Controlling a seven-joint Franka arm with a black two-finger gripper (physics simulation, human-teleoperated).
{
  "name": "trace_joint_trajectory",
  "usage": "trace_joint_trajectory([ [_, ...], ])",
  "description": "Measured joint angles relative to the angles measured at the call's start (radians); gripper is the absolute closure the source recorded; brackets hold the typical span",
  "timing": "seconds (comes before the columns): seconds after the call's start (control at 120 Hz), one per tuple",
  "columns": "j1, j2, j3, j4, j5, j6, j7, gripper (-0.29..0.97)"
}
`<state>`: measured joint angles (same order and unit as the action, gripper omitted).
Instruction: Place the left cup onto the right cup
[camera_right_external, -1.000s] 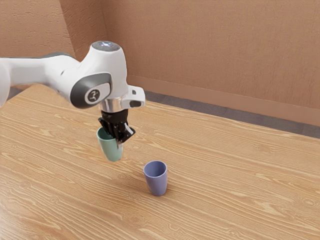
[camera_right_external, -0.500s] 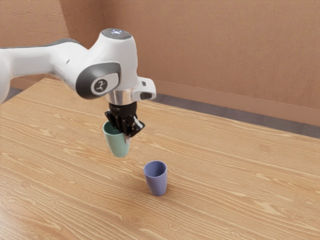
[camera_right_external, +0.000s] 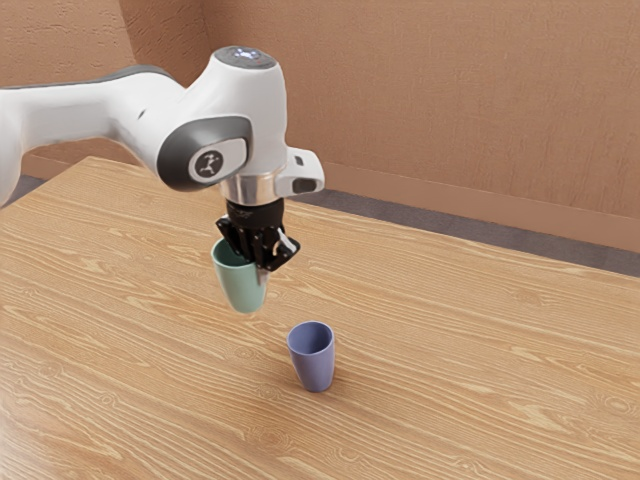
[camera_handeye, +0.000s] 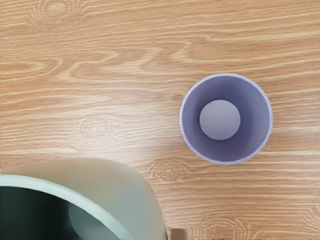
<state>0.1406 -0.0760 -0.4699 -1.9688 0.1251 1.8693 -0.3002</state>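
**A:** State of the end effector (camera_right_external: 258, 252)?

**B:** Pinched on the green cup (camera_right_external: 239, 285), gripping its rim on the side toward the exterior view's right. Carried in the air, clear of the bench (camera_right_external: 480, 330), mouth up.

**A:** And placed how against the purple cup (camera_right_external: 311, 355)?

**B:** Higher, off toward the exterior view's left and somewhat farther back. Not touching, and not over it. From the wrist view: green cup (camera_handeye: 100, 195) large and blurred right under the hand, purple cup (camera_handeye: 226, 118) off to one side of it.

**A:** Pose of the purple one?

**B:** Upright on the bench, mouth open to the top, round inner base plain to see from above. Near the front middle of the bench.

**A:** Between the two?

**B:** Bare wood grain.

**A:** Around the scene?

**B:** White arm (camera_right_external: 120, 110) reaching in from the exterior view's left and bending down over the green cup. Beyond the bench's far edge, a brown wall (camera_right_external: 450, 90), with a lighter baseboard (camera_right_external: 480, 200) and a grey strip of floor (camera_right_external: 500, 235) at its foot.
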Motion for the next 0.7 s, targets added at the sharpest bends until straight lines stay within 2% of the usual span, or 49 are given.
trace_joint_trajectory([
  [0.7,0.000,0.030,-0.091,0.099,-0.004,-0.054,-0.104,0.78],
])
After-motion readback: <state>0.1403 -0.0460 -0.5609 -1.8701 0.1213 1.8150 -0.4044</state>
